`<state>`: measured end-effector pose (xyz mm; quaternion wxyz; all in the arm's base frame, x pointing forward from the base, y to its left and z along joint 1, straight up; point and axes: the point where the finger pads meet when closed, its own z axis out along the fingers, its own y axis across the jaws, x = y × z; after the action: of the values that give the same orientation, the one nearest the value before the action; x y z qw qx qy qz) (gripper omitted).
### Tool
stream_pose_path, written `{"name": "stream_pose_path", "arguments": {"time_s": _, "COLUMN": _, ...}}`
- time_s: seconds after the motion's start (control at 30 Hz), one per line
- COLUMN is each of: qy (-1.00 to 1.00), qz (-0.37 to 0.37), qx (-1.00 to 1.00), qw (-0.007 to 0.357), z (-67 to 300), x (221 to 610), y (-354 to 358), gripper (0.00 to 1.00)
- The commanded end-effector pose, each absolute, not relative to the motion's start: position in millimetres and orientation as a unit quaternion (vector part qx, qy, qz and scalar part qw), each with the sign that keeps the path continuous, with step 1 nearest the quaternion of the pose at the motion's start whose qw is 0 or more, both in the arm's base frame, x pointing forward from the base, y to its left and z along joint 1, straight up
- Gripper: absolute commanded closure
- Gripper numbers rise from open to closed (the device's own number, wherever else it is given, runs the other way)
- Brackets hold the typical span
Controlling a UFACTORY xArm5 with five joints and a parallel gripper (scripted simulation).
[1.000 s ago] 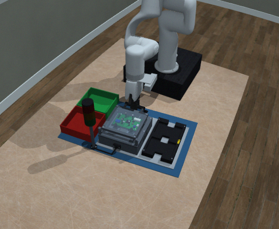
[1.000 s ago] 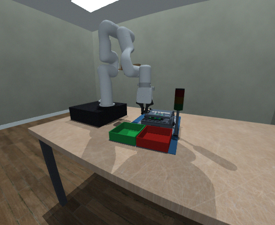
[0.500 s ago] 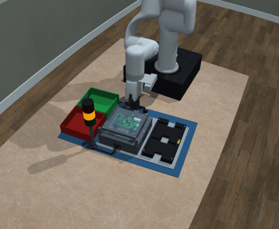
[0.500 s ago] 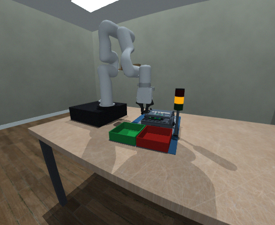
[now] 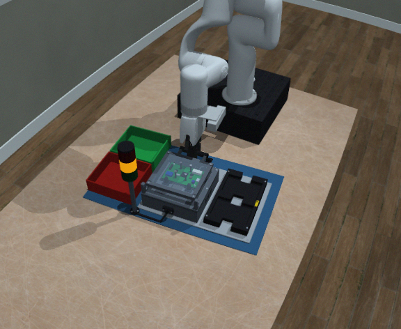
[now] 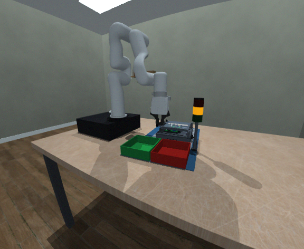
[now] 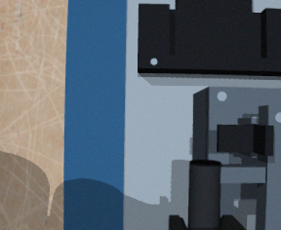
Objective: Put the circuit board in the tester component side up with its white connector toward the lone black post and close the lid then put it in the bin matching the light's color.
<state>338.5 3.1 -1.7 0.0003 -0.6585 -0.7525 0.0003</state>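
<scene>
The grey tester (image 5: 179, 206) (image 6: 173, 133) (image 7: 207, 112) has its clear lid (image 5: 151, 184) down. The green circuit board (image 5: 181, 173) lies flat under the lid. The signal light (image 5: 127, 166) (image 6: 198, 110) glows amber in its middle band. My gripper (image 5: 193, 150) (image 6: 160, 123) (image 7: 204, 221) points straight down at the tester's back edge. Its fingers stand slightly apart on either side of a dark round knob (image 7: 204, 190) there, without squeezing it. A small black block (image 7: 243, 138) sits on the tester just beyond the knob.
The green bin (image 5: 147, 131) (image 6: 134, 154) and the red bin (image 5: 101, 191) (image 6: 168, 161) stand side by side left of the tester, both empty. The black tray (image 5: 241, 212) (image 7: 207, 44) lies empty to the right. All rest on a blue mat (image 5: 269, 219) (image 7: 95, 97).
</scene>
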Motion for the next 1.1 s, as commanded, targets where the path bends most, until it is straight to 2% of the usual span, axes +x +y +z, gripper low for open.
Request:
{"name": "stream_pose_path", "arguments": {"time_s": 0.0, "qy": -0.753, "qz": -0.001, "qx": -0.659, "qw": -0.001, "z": -1, "x": 340, "y": 3, "gripper": 0.76}}
{"name": "stream_pose_path", "arguments": {"time_s": 0.47, "qy": -0.753, "qz": -0.001, "qx": -0.659, "qw": -0.001, "z": 0, "x": 340, "y": 3, "gripper": 0.76}}
{"name": "stream_pose_path", "arguments": {"time_s": 0.77, "qy": -0.753, "qz": -0.001, "qx": -0.659, "qw": -0.001, "z": 12, "x": 340, "y": 3, "gripper": 0.76}}
{"name": "stream_pose_path", "arguments": {"time_s": 1.07, "qy": -0.753, "qz": -0.001, "qx": -0.659, "qw": -0.001, "z": 54, "x": 340, "y": 3, "gripper": 0.76}}
